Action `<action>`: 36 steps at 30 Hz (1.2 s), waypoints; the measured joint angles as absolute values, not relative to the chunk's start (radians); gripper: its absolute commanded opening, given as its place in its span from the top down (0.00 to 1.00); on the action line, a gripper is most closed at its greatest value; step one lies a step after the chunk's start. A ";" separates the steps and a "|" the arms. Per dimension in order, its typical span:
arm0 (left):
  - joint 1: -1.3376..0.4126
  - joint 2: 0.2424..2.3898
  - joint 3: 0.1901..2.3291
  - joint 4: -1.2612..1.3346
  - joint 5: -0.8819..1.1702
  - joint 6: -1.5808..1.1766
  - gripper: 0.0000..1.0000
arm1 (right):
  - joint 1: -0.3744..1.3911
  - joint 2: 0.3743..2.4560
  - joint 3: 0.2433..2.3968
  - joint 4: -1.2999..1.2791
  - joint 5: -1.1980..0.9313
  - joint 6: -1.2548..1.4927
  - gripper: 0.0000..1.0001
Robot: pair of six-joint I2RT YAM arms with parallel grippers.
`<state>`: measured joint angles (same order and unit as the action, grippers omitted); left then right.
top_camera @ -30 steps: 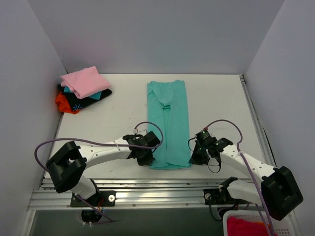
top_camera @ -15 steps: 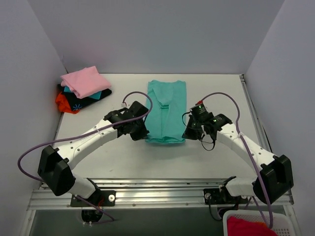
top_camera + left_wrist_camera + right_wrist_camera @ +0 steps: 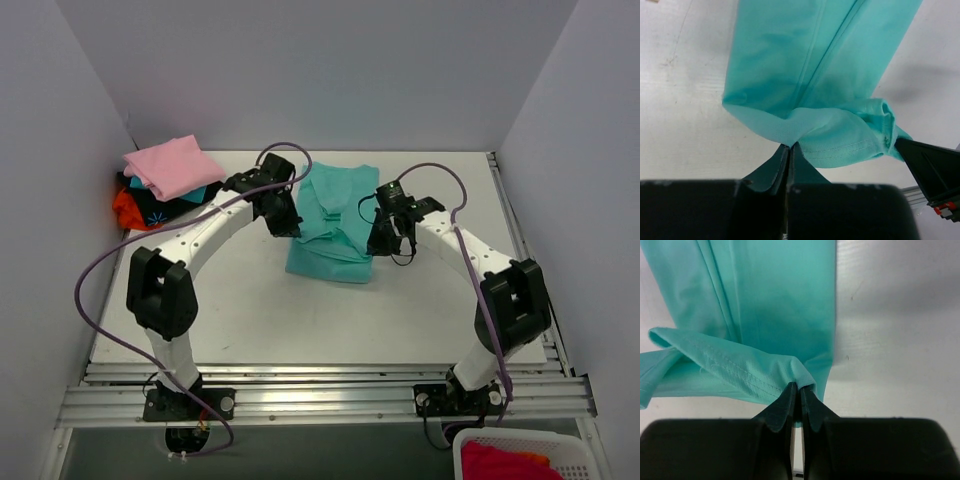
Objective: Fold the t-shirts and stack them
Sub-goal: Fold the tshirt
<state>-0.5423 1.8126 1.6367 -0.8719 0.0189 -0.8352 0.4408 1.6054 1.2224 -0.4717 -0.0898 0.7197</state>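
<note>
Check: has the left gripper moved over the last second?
Yes. The left gripper, shut on the teal t-shirt, went from the near edge of the table toward the back wall.

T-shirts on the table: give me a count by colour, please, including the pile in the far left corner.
teal t-shirt: 1
pink t-shirt: 1
blue t-shirt: 1
black t-shirt, with light-blue print: 1
orange-red t-shirt: 1
Total: 5
</note>
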 measured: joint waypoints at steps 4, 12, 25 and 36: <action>-0.517 1.906 1.746 -0.880 0.057 -0.796 0.98 | 0.418 1.712 1.312 -0.472 -0.086 0.699 1.00; -0.444 2.169 2.031 -0.883 0.154 -0.736 0.13 | 0.331 2.024 1.668 -0.505 -0.112 0.672 0.33; -0.217 2.484 2.474 -0.934 0.331 -0.797 0.06 | 0.079 2.241 2.193 -0.586 -0.199 0.693 0.00; -0.191 1.944 1.682 -0.788 0.296 -0.724 0.05 | 0.117 1.719 1.353 -0.405 -0.246 0.630 0.01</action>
